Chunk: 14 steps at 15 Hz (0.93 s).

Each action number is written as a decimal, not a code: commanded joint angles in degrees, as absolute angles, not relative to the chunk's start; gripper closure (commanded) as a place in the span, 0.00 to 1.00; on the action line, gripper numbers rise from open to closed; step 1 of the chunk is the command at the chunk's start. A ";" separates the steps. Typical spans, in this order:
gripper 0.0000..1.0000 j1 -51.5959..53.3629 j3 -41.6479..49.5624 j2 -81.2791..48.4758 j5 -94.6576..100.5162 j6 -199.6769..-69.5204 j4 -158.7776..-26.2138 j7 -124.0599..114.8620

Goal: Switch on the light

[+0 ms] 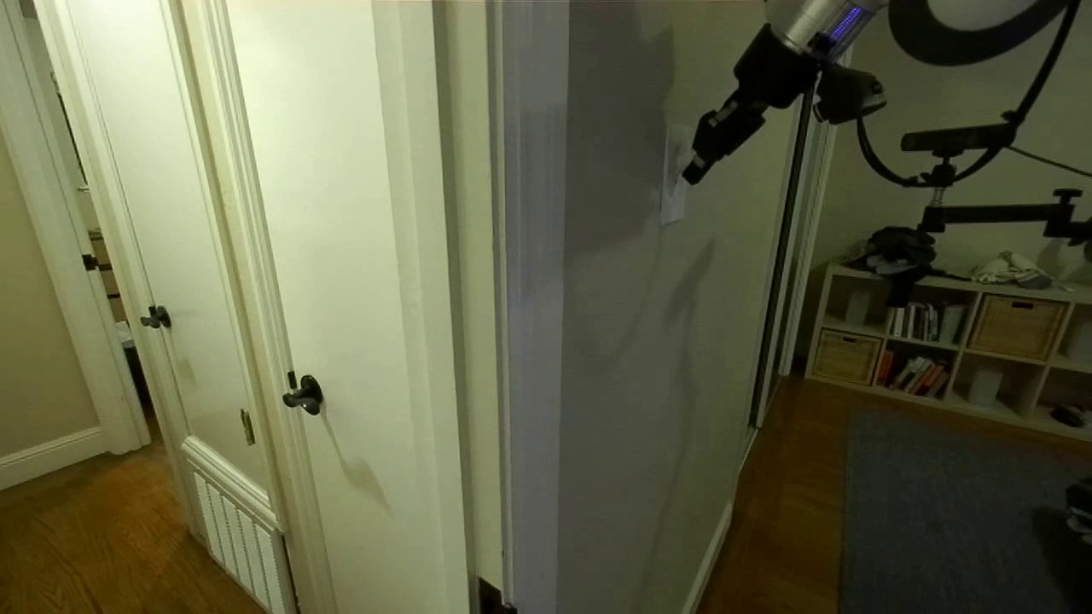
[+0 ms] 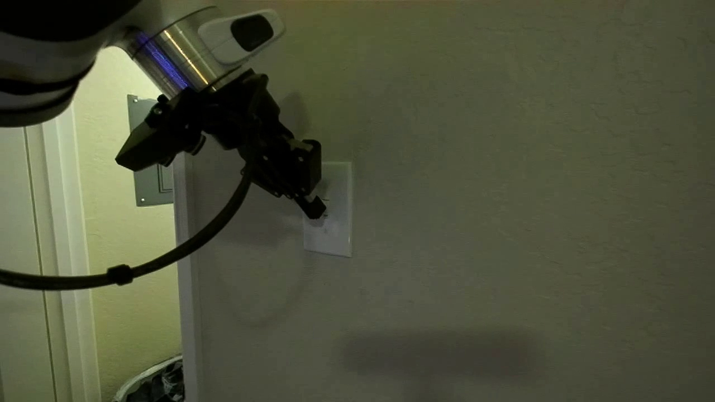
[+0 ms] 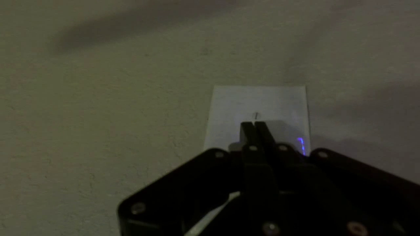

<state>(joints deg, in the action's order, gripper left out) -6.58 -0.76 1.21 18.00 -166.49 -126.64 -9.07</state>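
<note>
- Working the switch plate [image 3: 260, 104], mid-frame in the wrist view, seems the current step.
- Pincer [image 3: 254, 124] clenched, empty; contact unclear.
- Next likely needs a firm nudge.

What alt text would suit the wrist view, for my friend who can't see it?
A dark, closed robot gripper extends from the bottom edge in front of a pale wall plate, its tip just below a small screw; contact can't be judged. A thin violet glint marks the plate's right side, and soft shadows lie on the wall.
</note>
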 commanded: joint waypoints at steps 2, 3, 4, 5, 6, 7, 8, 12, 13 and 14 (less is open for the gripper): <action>0.95 -5.35 -2.25 5.06 15.55 -161.38 -131.03 -8.60; 0.95 -5.01 -2.60 5.57 14.48 -159.08 -132.42 -8.04; 0.95 -3.60 -1.75 5.87 13.16 -157.31 -133.18 -7.22; 0.95 -3.08 -1.90 6.53 11.75 -154.75 -134.55 -6.44; 0.95 -2.53 -1.94 6.93 10.49 -152.69 -135.43 -5.82; 0.94 -1.92 -1.98 7.40 8.62 -150.46 -136.45 -4.57; 0.95 -1.52 -2.02 7.78 7.60 -148.30 -137.18 -4.21; 0.95 0.36 -2.14 9.17 1.99 -139.32 -139.26 -0.70; 0.94 0.65 -2.18 9.56 1.54 -137.41 -139.63 -0.40; 0.94 0.90 -2.19 9.87 1.13 -136.05 -139.88 -0.11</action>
<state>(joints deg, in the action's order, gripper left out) -0.14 -2.58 6.07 3.33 -140.50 -136.97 -2.26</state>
